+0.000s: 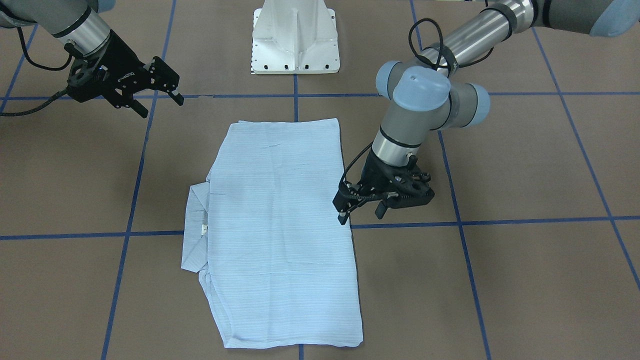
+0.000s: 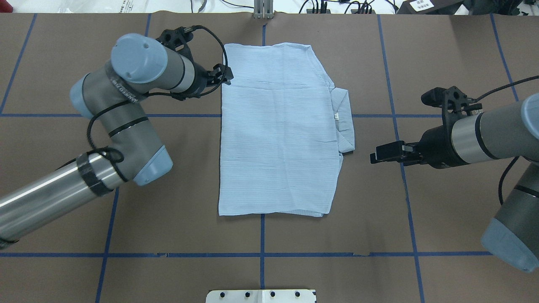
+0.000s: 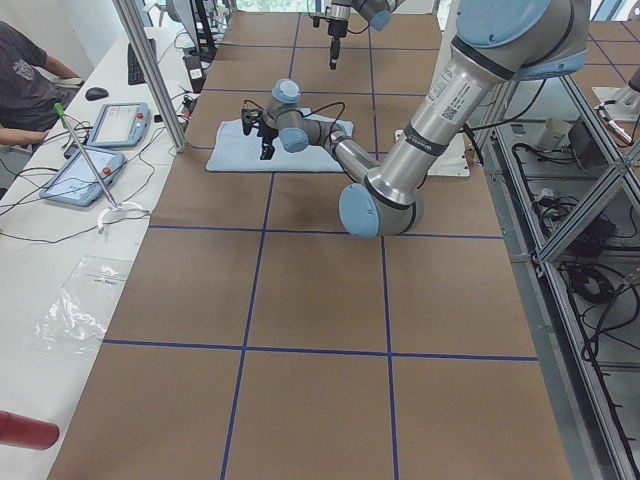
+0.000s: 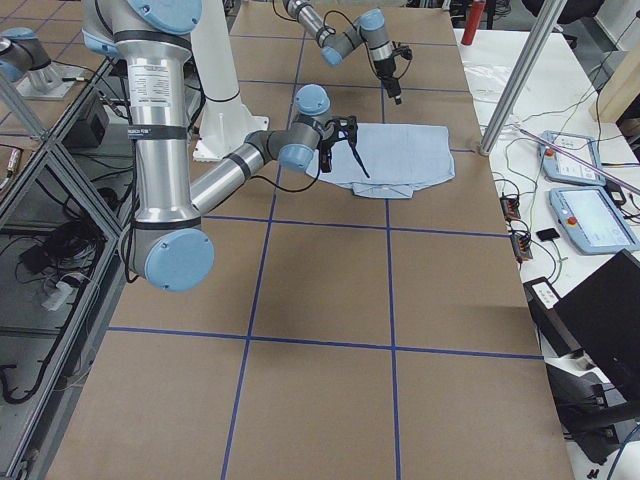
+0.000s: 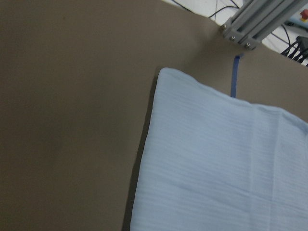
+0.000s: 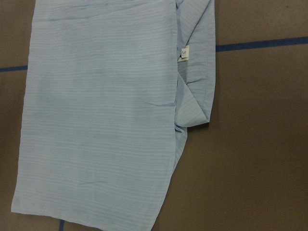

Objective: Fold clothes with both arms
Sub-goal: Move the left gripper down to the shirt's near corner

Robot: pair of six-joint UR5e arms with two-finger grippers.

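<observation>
The clothes are one pale blue striped shirt (image 1: 285, 225) (image 2: 278, 126), folded into a flat rectangle on the brown table. Its collar (image 1: 195, 230) (image 2: 343, 113) with a small white tag pokes out on the robot's right side. My left gripper (image 1: 361, 215) (image 2: 227, 78) hovers open at the shirt's left edge, holding nothing. The left wrist view shows only a far corner of the shirt (image 5: 216, 163). My right gripper (image 1: 159, 106) (image 2: 374, 155) is open and empty, hovering near the collar side. The right wrist view looks down on the shirt (image 6: 96, 110) and its collar (image 6: 197, 72).
Blue tape lines (image 2: 262, 235) grid the table. The white pedestal base (image 1: 295, 40) (image 2: 261, 296) stands on the robot's side. A metal post (image 2: 263, 8) rises at the far edge. A person (image 3: 30, 80) and tablets (image 3: 115, 125) are at the side bench.
</observation>
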